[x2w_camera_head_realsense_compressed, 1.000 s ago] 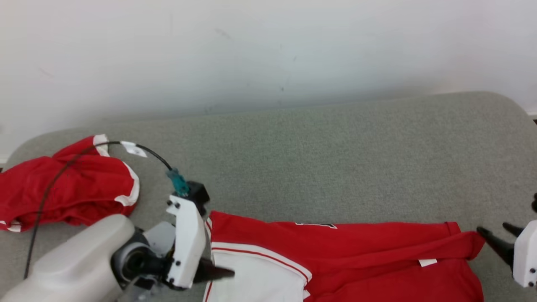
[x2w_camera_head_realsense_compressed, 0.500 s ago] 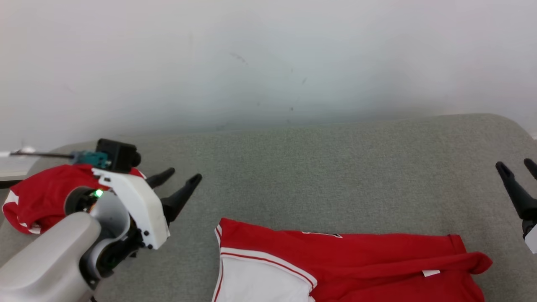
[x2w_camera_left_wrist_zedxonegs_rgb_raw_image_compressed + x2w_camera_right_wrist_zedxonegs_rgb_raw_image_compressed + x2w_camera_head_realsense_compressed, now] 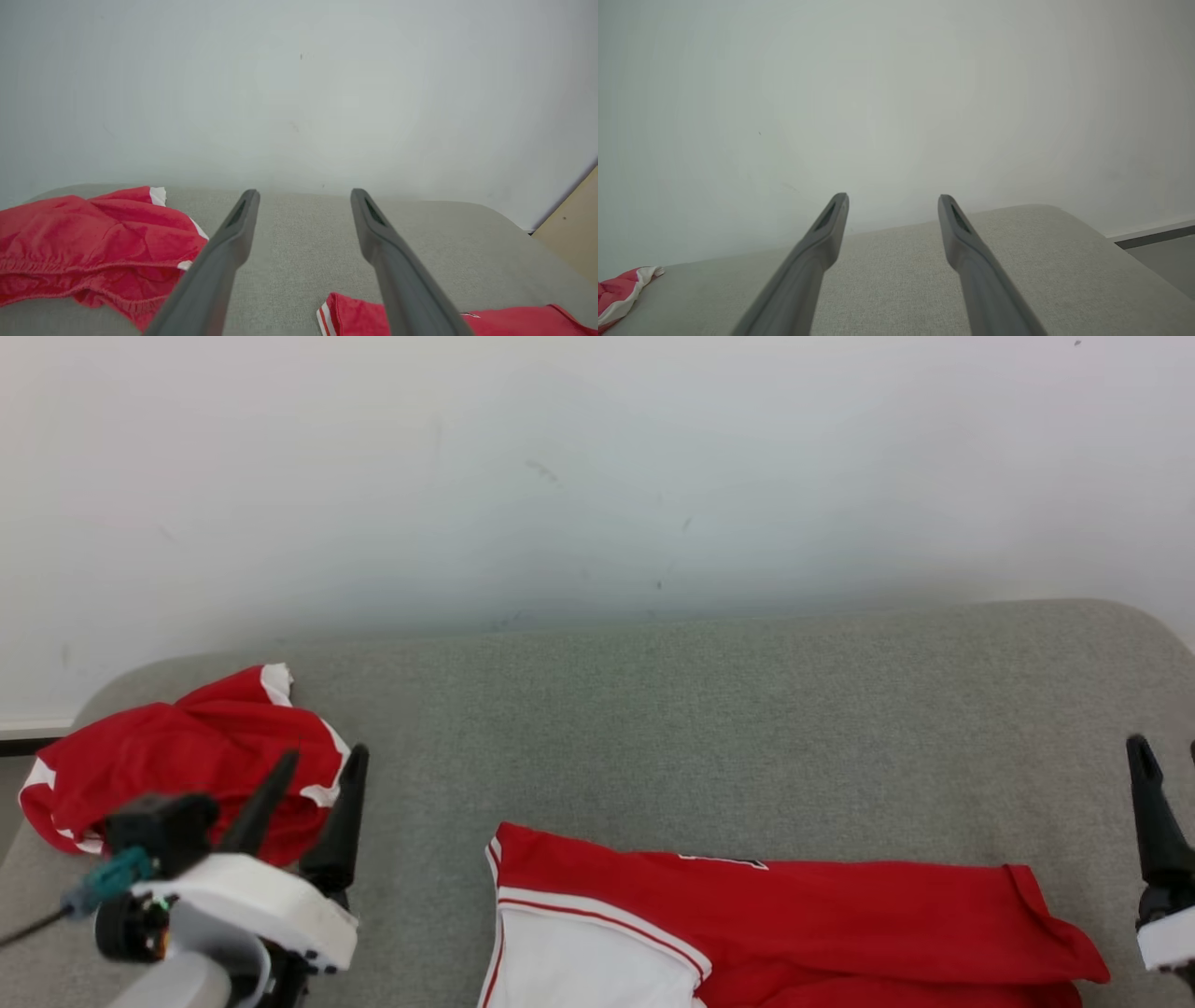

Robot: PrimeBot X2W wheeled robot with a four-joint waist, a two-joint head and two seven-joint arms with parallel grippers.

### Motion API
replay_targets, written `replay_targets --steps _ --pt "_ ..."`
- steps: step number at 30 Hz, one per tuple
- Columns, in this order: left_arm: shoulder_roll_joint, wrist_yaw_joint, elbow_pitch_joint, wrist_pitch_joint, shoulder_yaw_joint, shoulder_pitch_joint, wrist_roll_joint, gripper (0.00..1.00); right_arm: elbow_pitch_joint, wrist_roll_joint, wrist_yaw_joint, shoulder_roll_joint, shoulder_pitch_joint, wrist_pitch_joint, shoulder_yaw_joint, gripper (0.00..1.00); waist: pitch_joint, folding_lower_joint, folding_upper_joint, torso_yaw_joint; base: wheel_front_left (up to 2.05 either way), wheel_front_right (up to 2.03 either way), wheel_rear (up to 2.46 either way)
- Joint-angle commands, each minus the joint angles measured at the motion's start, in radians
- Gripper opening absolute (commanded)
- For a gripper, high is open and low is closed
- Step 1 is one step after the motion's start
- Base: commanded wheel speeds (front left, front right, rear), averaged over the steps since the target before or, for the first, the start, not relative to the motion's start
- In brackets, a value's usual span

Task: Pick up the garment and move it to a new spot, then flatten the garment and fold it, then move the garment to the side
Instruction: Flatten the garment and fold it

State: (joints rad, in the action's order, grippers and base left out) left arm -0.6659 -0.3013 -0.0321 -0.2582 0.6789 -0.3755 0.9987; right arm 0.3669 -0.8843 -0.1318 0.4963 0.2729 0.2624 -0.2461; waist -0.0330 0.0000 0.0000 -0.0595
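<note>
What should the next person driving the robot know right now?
Left gripper: open, empty, raised near the crumpled red garment.
Right gripper: open, empty, above the right end of the grey cushion.
Flat red-and-white garment: spread along the cushion's near edge between the grippers, touched by neither.
Done: it looks laid flat; the fold cannot be judged, since its near part is cut off.
Left: finish any fold, then move it aside.
</note>
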Motion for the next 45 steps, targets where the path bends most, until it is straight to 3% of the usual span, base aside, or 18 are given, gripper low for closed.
replay_targets --steps 1,7,11,17,29,36,41,42,44,45 --pt "0.012 -0.006 0.003 -0.007 -0.02 0.042 -0.025 1.0 -0.022 0.039 0.002 -0.018 -0.042 0.003 0.04 1.0 0.001 0.0 0.0 -0.002 0.0 0.0 0.0" --pt "0.157 0.007 0.05 -0.006 -0.248 0.225 -0.188 1.0 -0.096 0.208 0.002 -0.141 -0.201 0.003 0.172 1.0 0.007 0.0 0.0 -0.004 0.0 0.0 0.0" --pt "0.265 0.057 0.051 -0.006 -0.353 0.335 -0.284 1.0 -0.108 0.255 0.002 -0.194 -0.253 0.0 0.199 1.0 0.012 0.0 0.0 -0.009 0.0 0.0 0.0" --pt "0.361 0.143 0.024 -0.006 -0.421 0.377 -0.399 1.0 -0.106 0.294 0.002 -0.225 -0.247 -0.039 0.221 1.0 0.025 0.0 0.0 -0.013 0.0 0.0 0.0" --pt "0.456 0.239 -0.045 -0.006 -0.458 0.345 -0.485 1.0 0.134 0.304 0.002 -0.253 -0.103 -0.357 0.224 1.0 0.057 0.0 0.0 -0.025 0.0 0.0 0.0" --pt "0.475 0.265 -0.078 -0.006 -0.463 0.327 -0.513 1.0 0.301 0.264 0.002 -0.258 -0.033 -0.54 0.209 1.0 0.068 0.0 0.0 0.007 0.0 0.0 0.0" --pt "0.485 0.275 -0.102 -0.006 -0.467 0.318 -0.523 1.0 0.335 0.191 0.0 -0.275 -0.028 -0.687 0.165 1.0 0.07 0.0 0.0 0.033 0.0 0.0 0.0" --pt "0.486 0.277 -0.107 -0.006 -0.467 0.317 -0.525 1.0 0.33 0.174 -0.002 -0.276 -0.029 -0.708 0.157 0.97 0.07 0.0 0.0 0.038 0.0 0.0 0.0" --pt "0.49 0.281 -0.115 -0.006 -0.469 0.314 -0.526 1.0 0.319 0.15 -0.003 -0.273 -0.031 -0.733 0.148 0.46 0.07 0.0 0.0 0.046 0.0 0.0 0.0" --pt "0.494 0.282 -0.118 -0.006 -0.471 0.313 -0.526 1.0 0.312 0.143 -0.003 -0.268 -0.027 -0.733 0.148 0.36 0.07 0.0 0.0 0.049 0.0 0.0 0.0"
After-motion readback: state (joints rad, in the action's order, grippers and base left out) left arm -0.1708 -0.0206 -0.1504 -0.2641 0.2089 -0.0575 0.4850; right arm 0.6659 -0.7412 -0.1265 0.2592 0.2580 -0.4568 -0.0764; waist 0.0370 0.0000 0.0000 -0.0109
